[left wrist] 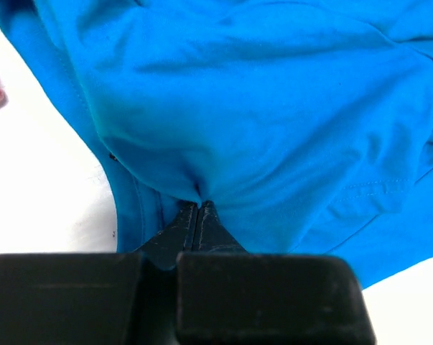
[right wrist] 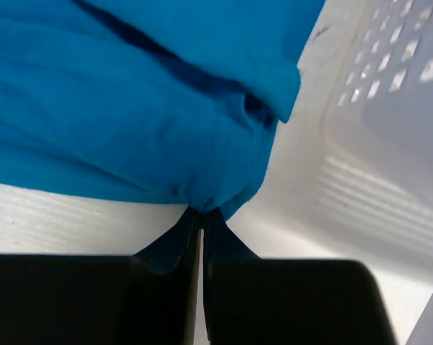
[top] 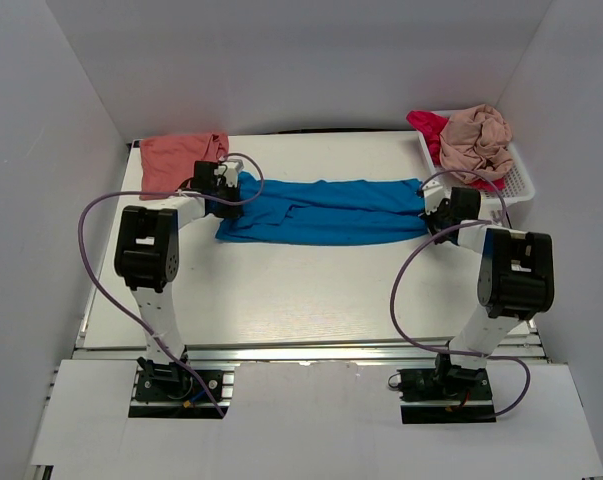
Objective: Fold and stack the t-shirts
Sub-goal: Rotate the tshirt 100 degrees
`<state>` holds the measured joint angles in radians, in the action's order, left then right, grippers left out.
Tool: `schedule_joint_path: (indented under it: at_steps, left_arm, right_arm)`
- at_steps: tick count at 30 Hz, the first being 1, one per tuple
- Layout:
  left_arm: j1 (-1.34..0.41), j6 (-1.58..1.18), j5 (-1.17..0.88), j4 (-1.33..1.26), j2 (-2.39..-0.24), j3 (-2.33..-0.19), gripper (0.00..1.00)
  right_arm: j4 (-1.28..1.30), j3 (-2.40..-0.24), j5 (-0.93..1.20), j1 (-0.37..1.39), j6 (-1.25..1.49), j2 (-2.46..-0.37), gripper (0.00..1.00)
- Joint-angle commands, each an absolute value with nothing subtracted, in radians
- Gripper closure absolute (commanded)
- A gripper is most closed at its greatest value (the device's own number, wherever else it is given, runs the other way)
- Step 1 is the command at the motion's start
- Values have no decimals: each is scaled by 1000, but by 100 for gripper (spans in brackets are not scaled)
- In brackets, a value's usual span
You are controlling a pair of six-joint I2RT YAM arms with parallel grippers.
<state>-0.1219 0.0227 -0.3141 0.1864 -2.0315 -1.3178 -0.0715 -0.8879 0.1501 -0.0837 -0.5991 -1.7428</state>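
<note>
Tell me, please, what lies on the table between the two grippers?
The blue t-shirt fills that stretch in the top external view, bunched lengthwise, with the left gripper shut on one end and the right gripper shut on the other.

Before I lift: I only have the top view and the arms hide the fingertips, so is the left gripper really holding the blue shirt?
Observer: Yes. The left wrist view shows the left gripper shut, with a small pinch of the blue t-shirt between its tips.
Operator: And the right one?
Observer: The right gripper is shut too, on a bunched fold at the shirt's edge.
Operator: Anything close to it?
Observer: The slotted wall of the white basket rises close beside that fold, on the right of the right wrist view.
</note>
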Motion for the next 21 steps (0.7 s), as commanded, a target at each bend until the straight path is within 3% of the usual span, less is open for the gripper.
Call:
schedule_joint_path:
  at_steps: [1, 7, 13, 16, 21]
  left_arm:
    - [-121, 51, -266, 224, -2037, -1364, 100]
    - [-121, 61, -221, 247, -2086, -1471, 100]
    - [-121, 38, -204, 221, -2221, -1646, 100]
    - [-126, -11, -209, 213, -2340, -1821, 100]
    - [-153, -68, -187, 240, -2562, -2091, 100]
  right_arm:
    - [99, -922, 179, -89, -609, -1804, 100]
    - [320, -975, 287, -87, -647, -1761, 100]
    - [748, -1022, 546, -34, -820, -1669, 100]
    - [734, -947, 545, 90, -835, -1605, 100]
    - [493, -796, 442, 406, -764, -1554, 100]
